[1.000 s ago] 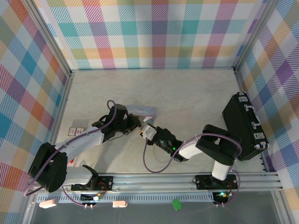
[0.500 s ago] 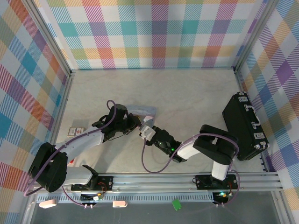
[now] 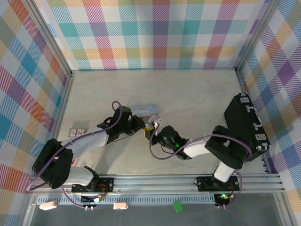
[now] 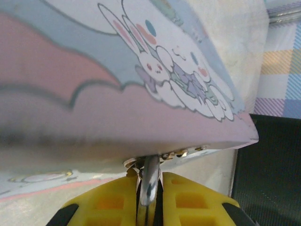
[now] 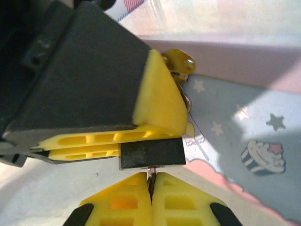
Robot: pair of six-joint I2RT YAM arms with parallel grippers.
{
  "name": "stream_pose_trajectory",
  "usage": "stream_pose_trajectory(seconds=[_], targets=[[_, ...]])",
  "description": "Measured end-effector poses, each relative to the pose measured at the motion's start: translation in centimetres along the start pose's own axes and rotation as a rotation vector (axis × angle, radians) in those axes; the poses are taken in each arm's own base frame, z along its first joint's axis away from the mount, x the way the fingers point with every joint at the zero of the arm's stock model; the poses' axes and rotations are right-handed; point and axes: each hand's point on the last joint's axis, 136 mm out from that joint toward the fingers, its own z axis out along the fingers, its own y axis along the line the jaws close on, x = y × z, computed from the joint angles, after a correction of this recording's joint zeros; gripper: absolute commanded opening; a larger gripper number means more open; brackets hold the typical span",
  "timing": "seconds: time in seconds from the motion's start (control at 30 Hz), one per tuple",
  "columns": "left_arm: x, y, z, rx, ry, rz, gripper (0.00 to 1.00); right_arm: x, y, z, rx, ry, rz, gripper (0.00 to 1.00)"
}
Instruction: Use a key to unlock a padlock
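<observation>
Now my right pincer (image 5: 150, 182) pinches key (image 5: 151, 175), tip at padlock (image 5: 150, 156) just ahead; left pincer (image 4: 149, 184) clamps padlock; turning likely remains

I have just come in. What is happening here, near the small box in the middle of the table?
The two arms meet beside the pale-blue cartoon tin. The left gripper is shut on the small dark padlock and holds it close to the tin's clasp. The right gripper pinches the thin key, whose tip sits at the padlock's underside. The pictures do not show whether the lock has opened.
</observation>
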Motion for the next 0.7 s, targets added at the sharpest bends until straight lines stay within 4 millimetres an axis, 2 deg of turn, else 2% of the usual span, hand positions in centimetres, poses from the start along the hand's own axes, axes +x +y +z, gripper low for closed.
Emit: stream_pose_trajectory(seconds=[0.03, 0.17, 0.3, 0.37, 0.5, 0.7], targets=[[0.2, 0.2, 0.3, -0.007, 0.008, 0.004, 0.0, 0.4, -0.2, 0.0, 0.002, 0.014, 0.036, 0.0], [0.6, 0.5, 0.9, -0.018, 0.022, 0.01, 0.11, 1.1, -0.4, -0.2, 0.008, 0.039, 0.096, 0.0], [0.7, 0.6, 0.9, -0.02, 0.023, 0.036, 0.34, 1.2, -0.2, -0.3, 0.0, 0.045, 0.108, 0.0], [0.8, 0.4, 0.9, -0.017, 0.022, 0.05, 0.41, 1.3, -0.1, -0.2, 0.001, 0.055, 0.114, 0.0], [0.1, 0.6, 0.4, -0.019, 0.001, 0.076, 0.47, 1.1, -0.7, -0.1, 0.011, 0.059, 0.156, 0.0], [-2.8, 2.5, -1.5, -0.072, -0.072, 0.113, 0.53, 2.1, -1.6, 0.1, 0.013, 0.096, 0.205, 0.0]])
